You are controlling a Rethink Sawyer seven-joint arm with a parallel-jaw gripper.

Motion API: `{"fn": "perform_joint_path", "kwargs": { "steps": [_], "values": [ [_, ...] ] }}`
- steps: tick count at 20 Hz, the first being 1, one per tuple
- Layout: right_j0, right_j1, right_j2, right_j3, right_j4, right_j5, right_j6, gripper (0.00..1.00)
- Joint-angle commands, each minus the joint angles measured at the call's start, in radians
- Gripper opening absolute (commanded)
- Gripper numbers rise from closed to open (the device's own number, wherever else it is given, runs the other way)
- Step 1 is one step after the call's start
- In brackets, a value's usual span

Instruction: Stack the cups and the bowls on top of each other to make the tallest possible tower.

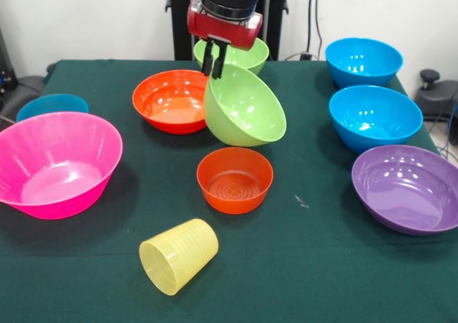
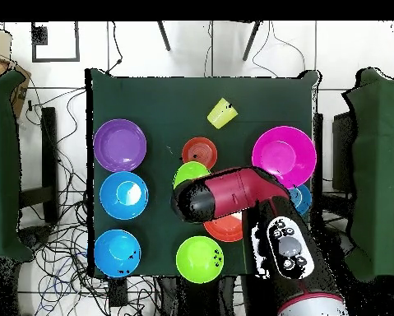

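My gripper is shut on the rim of a lime green bowl, which hangs tilted above the table, over the far side of the small orange bowl. In the overhead view the arm covers most of that green bowl. The pale-yellow cup lies on its side near the front edge; it also shows in the overhead view. The large pink bowl sits at the left. A larger orange bowl sits behind it. No tower stands.
A second lime green bowl sits at the back by the pedestal. Two blue bowls and the purple bowl line the right side. A third blue bowl sits at the far left, behind the pink one.
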Motion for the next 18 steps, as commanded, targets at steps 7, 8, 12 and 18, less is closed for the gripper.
{"fn": "perform_joint_path", "kwargs": {
  "steps": [7,8,12,18],
  "values": [
    [-0.135,-0.064,0.211,0.050,0.127,0.142,-0.290,0.00],
    [-0.145,-0.071,0.224,0.049,0.138,0.151,-0.291,0.00],
    [-0.193,-0.095,0.276,0.055,0.179,0.174,-0.294,0.00],
    [-0.218,-0.097,0.312,0.027,0.190,0.225,-0.289,0.00]
  ]
}}
